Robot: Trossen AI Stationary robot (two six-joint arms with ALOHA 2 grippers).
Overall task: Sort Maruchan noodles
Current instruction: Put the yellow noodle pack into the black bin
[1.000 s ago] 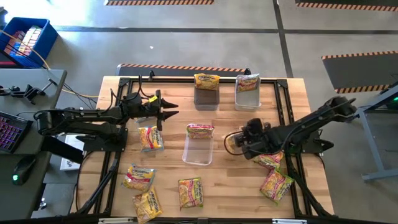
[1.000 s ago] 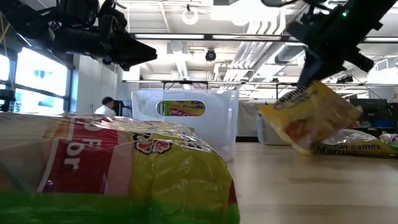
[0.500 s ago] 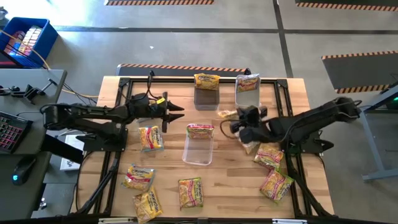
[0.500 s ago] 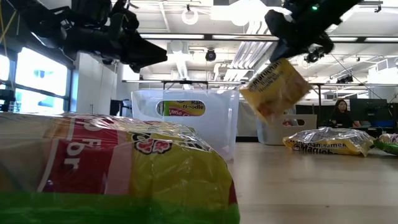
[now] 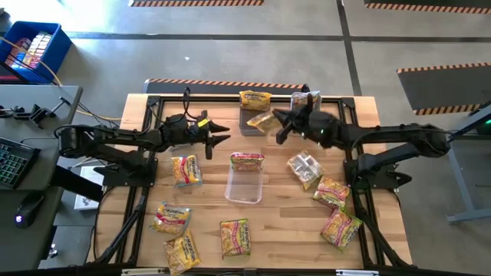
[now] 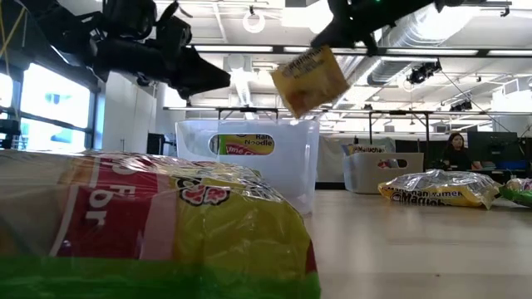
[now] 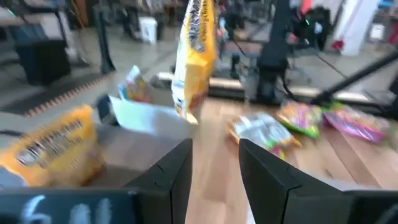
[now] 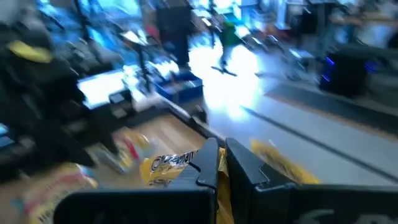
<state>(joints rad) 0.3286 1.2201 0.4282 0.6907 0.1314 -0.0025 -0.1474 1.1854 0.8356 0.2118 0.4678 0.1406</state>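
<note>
We are carrying one crinkly yellow Maruchan noodle packet (image 5: 262, 122) in the air, pinched at one edge by the fingers of the right gripper (image 5: 279, 124), which are closed tight on it. It hangs beside the dark rectangular bin (image 5: 254, 120) at the far edge of the wooden tabletop (image 5: 288, 222), roughly over that bin's right side; a yellow packet (image 5: 255, 98) already rests at the bin's far end. In the low view the held packet (image 6: 310, 80) dangles well clear of the wood.

The clear plastic bin (image 5: 306, 113) next to it holds a packet (image 5: 307, 100) too, and a third clear bin (image 5: 245, 180) at mid-table carries a red-and-green one (image 5: 247, 160). A silvery-white packet (image 5: 304, 167) lies loose to the right of that bin, two colourful ones sit nearer the right front corner, and more yellow packets are scattered at the left and front.

Our left gripper (image 5: 221, 134) hovers just left of the dark bin, fingers parted and holding nothing.

The risks we see: the grip is only on an edge, so the slick wrapper could slip out or swing during the carry and land on the bin's rim or outside it. The two grippers are also near each other, and a careless sweep could bring them into contact.
</note>
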